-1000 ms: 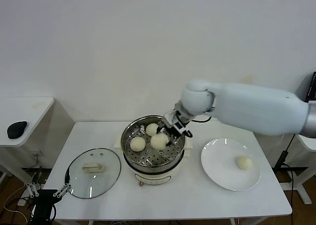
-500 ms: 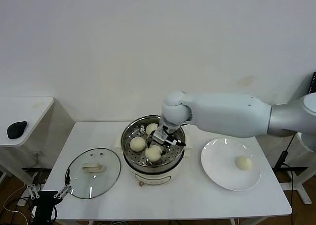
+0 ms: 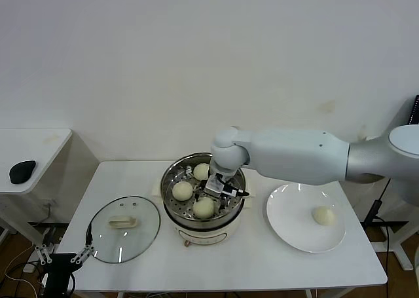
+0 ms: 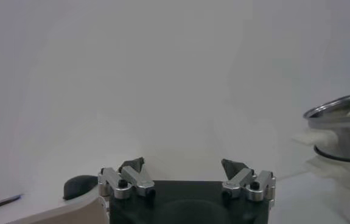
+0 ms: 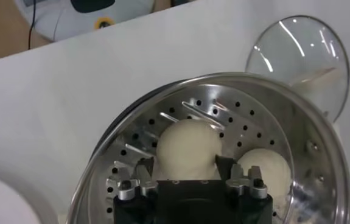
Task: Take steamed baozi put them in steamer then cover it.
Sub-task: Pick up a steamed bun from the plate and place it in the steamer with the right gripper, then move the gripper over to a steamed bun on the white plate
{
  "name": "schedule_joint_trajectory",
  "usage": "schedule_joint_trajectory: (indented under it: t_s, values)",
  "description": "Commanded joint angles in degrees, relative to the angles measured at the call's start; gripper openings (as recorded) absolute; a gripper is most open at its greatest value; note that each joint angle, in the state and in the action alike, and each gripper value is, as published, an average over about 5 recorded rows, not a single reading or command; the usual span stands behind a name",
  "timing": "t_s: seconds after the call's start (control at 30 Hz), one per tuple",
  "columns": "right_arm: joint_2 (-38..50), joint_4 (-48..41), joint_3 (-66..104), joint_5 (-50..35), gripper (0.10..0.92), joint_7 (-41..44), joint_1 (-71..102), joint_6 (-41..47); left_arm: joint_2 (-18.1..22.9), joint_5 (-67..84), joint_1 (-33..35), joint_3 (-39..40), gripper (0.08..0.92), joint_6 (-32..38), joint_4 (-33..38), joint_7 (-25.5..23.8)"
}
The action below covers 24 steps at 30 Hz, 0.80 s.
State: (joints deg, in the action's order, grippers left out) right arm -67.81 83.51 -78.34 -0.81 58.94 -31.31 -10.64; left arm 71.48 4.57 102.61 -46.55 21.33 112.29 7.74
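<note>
In the head view the steamer stands mid-bench with three steamed baozi on its tray, at ten, twelve and six o'clock; the right gripper hangs over the tray, jaws apart beside the six o'clock bun; a fourth bun lies on the plate at three o'clock; the cover lies at nine o'clock; the left wrist view shows the left gripper, jaws apart and empty, off the bench's corner; the right wrist view shows open jaws flanking a bun, seemingly without gripping.

Right arm: I reach across from my right, wrist bent downward.
Right gripper: fingers spread apart.
Left gripper: parked low, fingers apart.
</note>
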Motion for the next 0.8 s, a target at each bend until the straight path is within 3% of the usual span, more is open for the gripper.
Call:
schedule_joint_trajectory:
  t_s: [0.03,0.27,0.63,0.8]
  values:
    - [0.5,-0.3,1.5,-0.2,0.813,-0.2,-1.5,-1.4,-0.3,0.0,-0.1,-0.2,0.823,0.0,0.0,0.0]
    - [5.4,-1.5,6.3,-3.0,0.823,-1.0,-3.7,4.5,-0.8,0.1,-0.4,-0.5,0.823,-0.1,0.2,0.0]
    - [24.8,7.4,7.8,-10.6,0.823,-1.2,-5.9,34.6,-2.5,0.2,-1.2,-0.4,0.823,-0.5,0.4,-0.2]
    - [35.4,9.8,8.5,-7.7,0.823,-0.6,-2.5,35.5,-3.0,0.1,-2.1,0.8,0.823,-0.7,-0.2,-0.3]
